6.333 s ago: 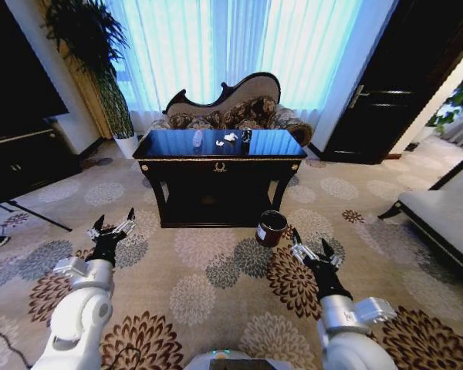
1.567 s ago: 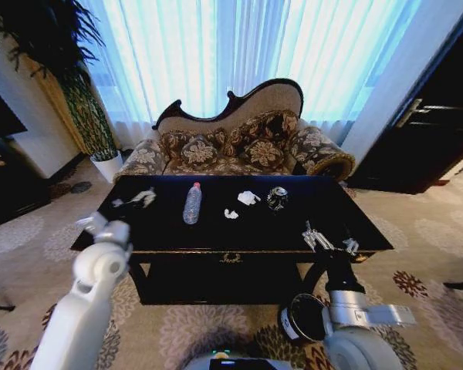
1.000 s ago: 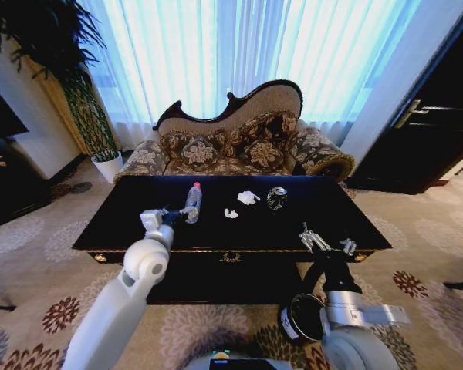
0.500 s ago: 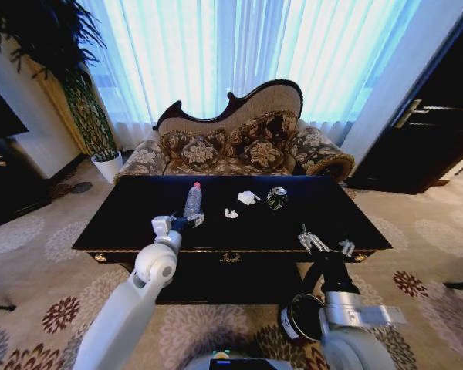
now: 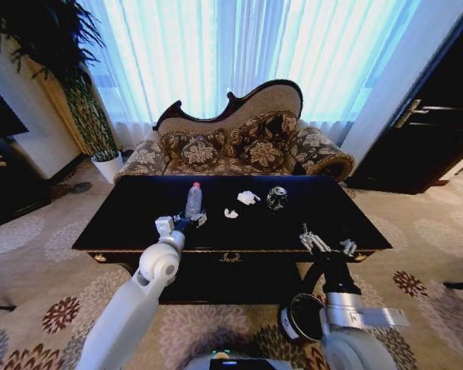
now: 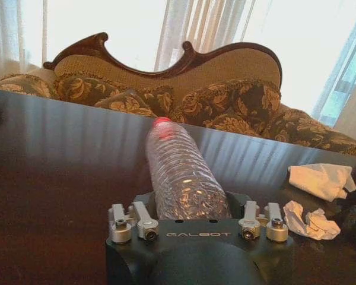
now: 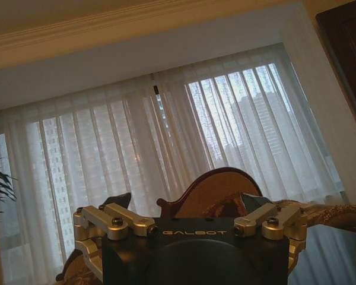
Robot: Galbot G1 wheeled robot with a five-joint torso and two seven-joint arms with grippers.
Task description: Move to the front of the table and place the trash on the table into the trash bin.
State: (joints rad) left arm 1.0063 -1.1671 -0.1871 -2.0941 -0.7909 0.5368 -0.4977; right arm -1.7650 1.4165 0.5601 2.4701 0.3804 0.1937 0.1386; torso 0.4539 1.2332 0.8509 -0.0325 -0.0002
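Head view shows the robot at the near side of the surface (image 5: 116, 223), which is much closer than 6.3 s ago, when the whole table stood far off across the carpet. The left tool (image 5: 188, 221) has come in from the left end of the surface over the last 1.6 s and now reaches the near end of the bottle (image 5: 193, 200), which lies on its side with its red cap pointing far. In the left wrist view the bottle's (image 6: 181, 175) base sits between the spread fingers, which are open around it and not yet clamped. Just right of the bottle lie two paper wads, the smaller (image 5: 231, 213) nearer and the larger (image 5: 248, 198) farther; the left wrist view shows both, the larger (image 6: 320, 180) behind the smaller (image 6: 307, 219). The can (image 5: 276, 198) stands right of the wads. None of these has shifted in that time. The right tool (image 5: 325, 244) hangs open at the near right edge of the surface, as before. The bin (image 5: 299, 317) sits on the floor below it, beside the right arm.
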